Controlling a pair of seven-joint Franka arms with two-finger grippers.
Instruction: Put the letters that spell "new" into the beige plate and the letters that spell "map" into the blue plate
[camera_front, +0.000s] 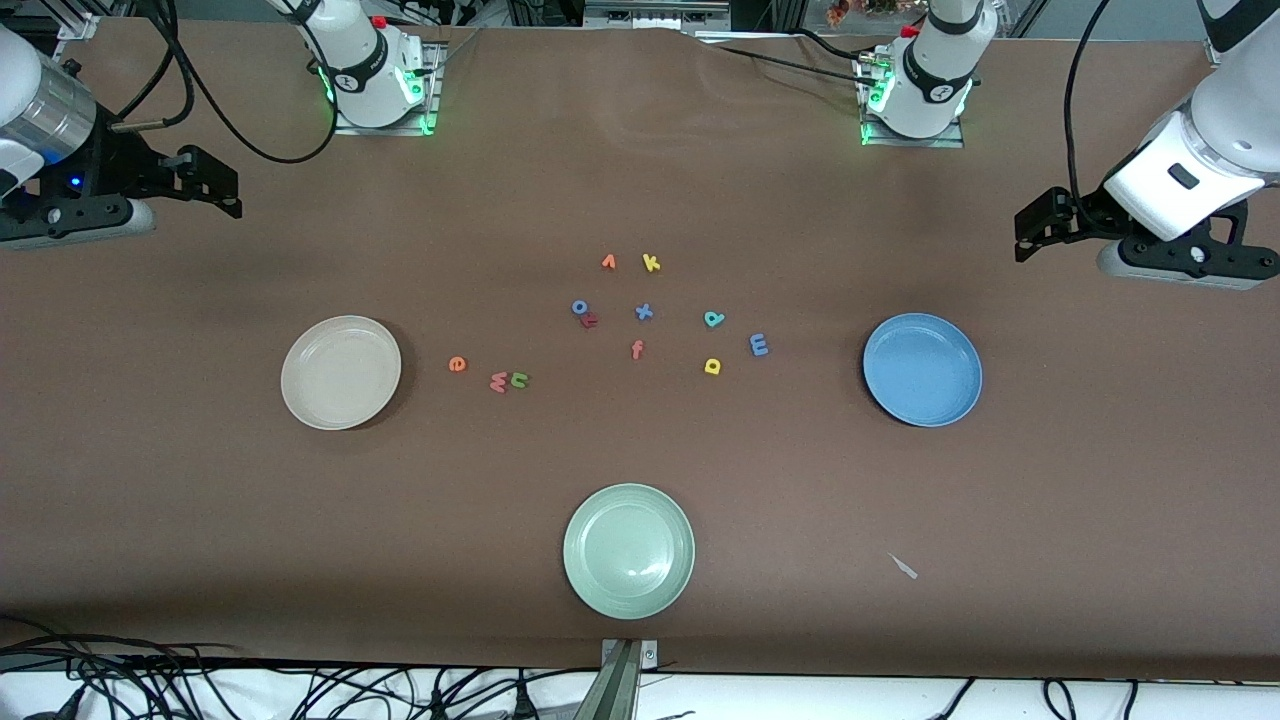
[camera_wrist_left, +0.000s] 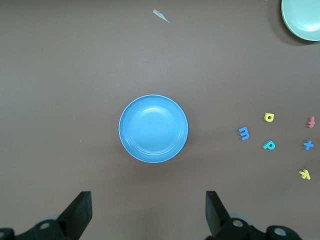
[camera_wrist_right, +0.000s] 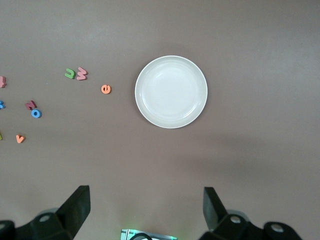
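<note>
Right under the left gripper (camera_wrist_left: 147, 212), which hangs with its fingers spread wide and nothing in them, sits the blue plate (camera_wrist_left: 153, 128), empty; the blue m (camera_wrist_left: 244, 133), yellow a (camera_wrist_left: 269, 117) and teal p (camera_wrist_left: 269, 145) lie off toward the table's middle. Same deal for the right gripper (camera_wrist_right: 145, 210): jaws apart, empty, over the beige plate (camera_wrist_right: 171, 91), also empty, with the orange e (camera_wrist_right: 105, 89), pinkish-red w (camera_wrist_right: 82, 73) and green n (camera_wrist_right: 69, 73) just past it. The pale green plate (camera_front: 628, 550) holds nothing too. Risk, I'd guess: w and n nearly touch, so a pinch could drag both, and decoys like the x (camera_wrist_left: 308, 145) and k (camera_wrist_left: 304, 174) sit close to the p.
</note>
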